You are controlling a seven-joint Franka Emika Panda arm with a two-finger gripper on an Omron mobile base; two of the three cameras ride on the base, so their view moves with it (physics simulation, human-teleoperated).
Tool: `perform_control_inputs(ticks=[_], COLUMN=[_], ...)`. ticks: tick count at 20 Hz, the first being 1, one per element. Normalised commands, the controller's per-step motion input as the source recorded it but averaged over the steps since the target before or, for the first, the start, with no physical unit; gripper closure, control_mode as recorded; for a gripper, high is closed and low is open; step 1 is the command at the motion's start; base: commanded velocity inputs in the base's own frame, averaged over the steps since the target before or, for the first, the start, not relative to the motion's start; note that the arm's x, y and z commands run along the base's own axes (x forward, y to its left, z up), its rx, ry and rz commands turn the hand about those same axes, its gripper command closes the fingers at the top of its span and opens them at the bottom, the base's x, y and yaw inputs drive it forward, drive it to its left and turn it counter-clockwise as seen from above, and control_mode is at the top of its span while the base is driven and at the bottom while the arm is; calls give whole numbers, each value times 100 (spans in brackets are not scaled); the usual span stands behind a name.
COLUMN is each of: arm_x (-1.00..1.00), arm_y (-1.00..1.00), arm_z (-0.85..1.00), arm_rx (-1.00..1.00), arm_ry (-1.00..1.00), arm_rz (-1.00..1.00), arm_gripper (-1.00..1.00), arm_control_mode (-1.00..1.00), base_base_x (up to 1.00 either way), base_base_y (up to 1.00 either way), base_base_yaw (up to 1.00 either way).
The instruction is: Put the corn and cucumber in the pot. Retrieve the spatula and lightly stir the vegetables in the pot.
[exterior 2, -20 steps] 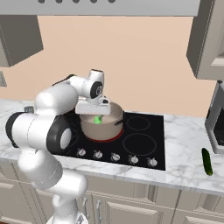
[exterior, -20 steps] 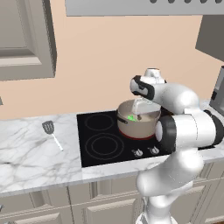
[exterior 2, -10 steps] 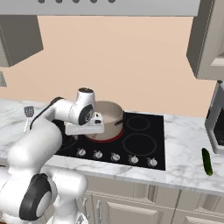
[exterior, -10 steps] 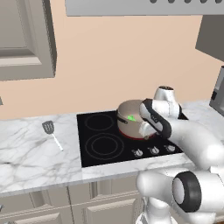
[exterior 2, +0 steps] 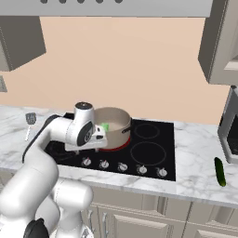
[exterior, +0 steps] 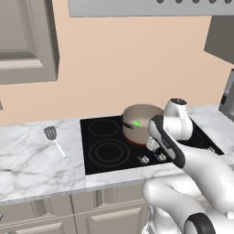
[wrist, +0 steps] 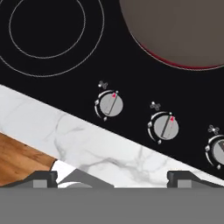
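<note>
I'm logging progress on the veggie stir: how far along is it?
Partly done: something green sits in the pot on the stove. In hand: nothing; the open gripper hangs above the stove knobs. Left: a dark green cucumber lies on the right counter, the spatula on the left, then stirring.

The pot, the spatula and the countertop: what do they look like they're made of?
The pot: probably enamelled or painted metal, a smooth beige-tan wall with a paler rim.
The spatula: the grey slotted head looks like metal or plastic, the thin white handle likely plastic; too small to tell.
The countertop: looks like polished marble, white with grey veins.
</note>
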Motion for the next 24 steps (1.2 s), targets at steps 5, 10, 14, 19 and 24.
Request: perform_control_inputs(ticks=[5, 10, 14, 19, 24], arm_x=[-1, 0, 0, 0, 0], arm_y=[0, 0, 0, 0, 0], arm_z=[0, 0, 0, 0, 0], arm_rx=[0, 0, 0, 0, 0], arm_ry=[0, 0, 0, 0, 0], arm_rz=[0, 0, 0, 0, 0], arm_gripper=[-100, -100, -100, -100, -100], arm_control_mode=[100, 100, 100, 100, 100], base_base_x=[-32, -32, 21, 2, 70], base_base_y=[-32, -79, -98, -100, -55], base_base_yaw=[-8, -19, -3, 3, 0])
